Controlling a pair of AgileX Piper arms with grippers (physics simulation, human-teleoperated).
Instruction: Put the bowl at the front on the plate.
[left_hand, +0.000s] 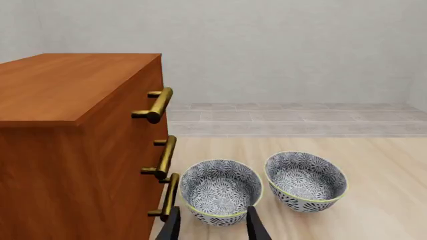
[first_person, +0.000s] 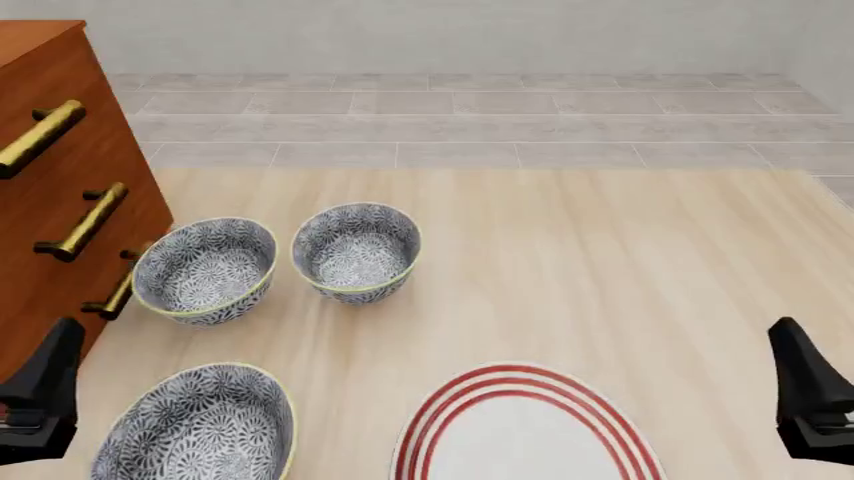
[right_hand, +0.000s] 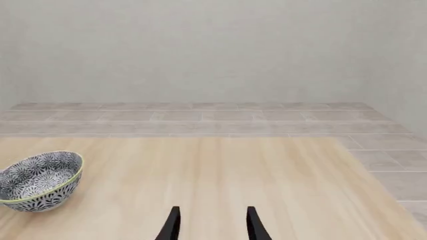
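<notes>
Three patterned bowls wait; the bowl (first_person: 200, 425) sits near-left beside the plate (first_person: 527, 430). Both jaws gape empty. Next, the left gripper (left_hand: 213, 227) must likely reach it.

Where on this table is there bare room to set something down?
The widest bare patch runs right of the two far bowls and beyond the plate to the table's right edge. It is crowded on the left, with the dresser and the front bowl.

Three floral-patterned bowls are counted: the front bowl (first_person: 200, 425) and two other bowls (first_person: 204, 269) (first_person: 356, 251). One red-ringed plate (first_person: 527, 430), one wooden drawer cabinet (first_person: 54, 190) with three brass handles.
</notes>
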